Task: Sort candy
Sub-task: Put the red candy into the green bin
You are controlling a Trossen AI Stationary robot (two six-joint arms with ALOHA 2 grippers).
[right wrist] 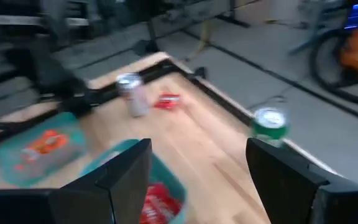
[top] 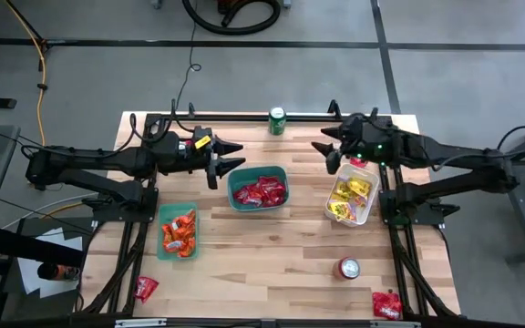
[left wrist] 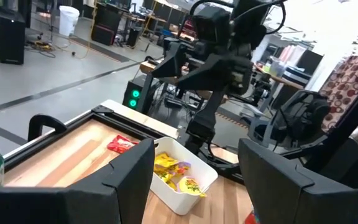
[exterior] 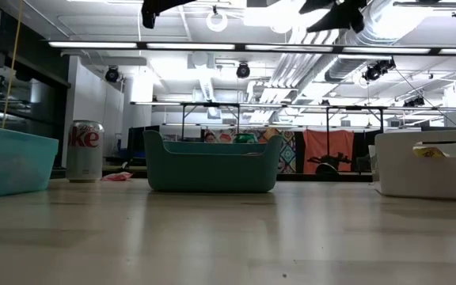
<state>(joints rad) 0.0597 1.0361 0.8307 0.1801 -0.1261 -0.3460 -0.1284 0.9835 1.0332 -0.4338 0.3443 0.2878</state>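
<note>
On the desk (top: 272, 264), red candy (top: 260, 191) fills the teal bin (top: 279, 172), orange candy (top: 179, 233) its own bin, yellow candy (top: 350, 198) the white bin (three red packs lie loose). Left pincer (top: 231, 158) and right pincer (top: 326, 153) hang open above, holding nothing.

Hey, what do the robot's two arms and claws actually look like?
Both arms are matte black, built of boxy jointed segments. The left claw has two pointed black fingers and a yellow label behind them. The right claw matches, with a green light glowing on its arm. Black cables trail from both.
</note>
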